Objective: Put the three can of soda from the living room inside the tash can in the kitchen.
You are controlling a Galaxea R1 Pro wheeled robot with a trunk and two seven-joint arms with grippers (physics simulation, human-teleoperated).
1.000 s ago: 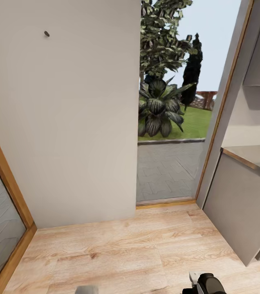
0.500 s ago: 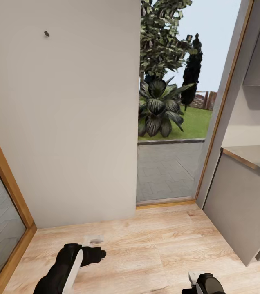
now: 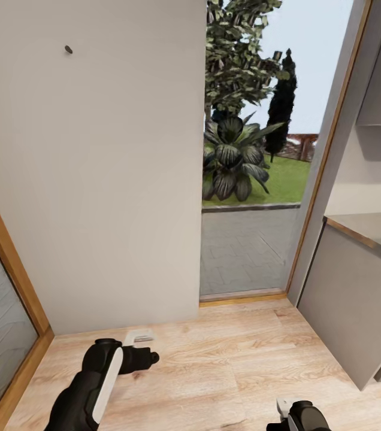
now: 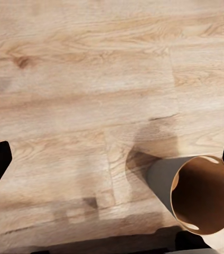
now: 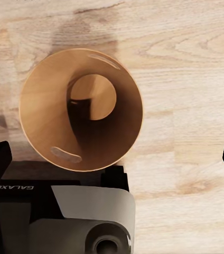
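Left gripper (image 3: 138, 338) newly raised over plank floor (image 3: 226, 359), fingers spread, empty; trash can (image 5: 80, 108) directly below right gripper, its inside empty; no cans deposited.

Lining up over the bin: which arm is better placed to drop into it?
Right. Its wrist view looks straight down into the tash can, nearly centred between the open right gripper; in the left wrist view the bin sits off to one side.

My right gripper (image 3: 298, 416) is cut off by the head view's lower edge, so its jaws are hidden. In my left wrist view the tash can (image 4: 203, 194) has its rim up against dark robot parts.
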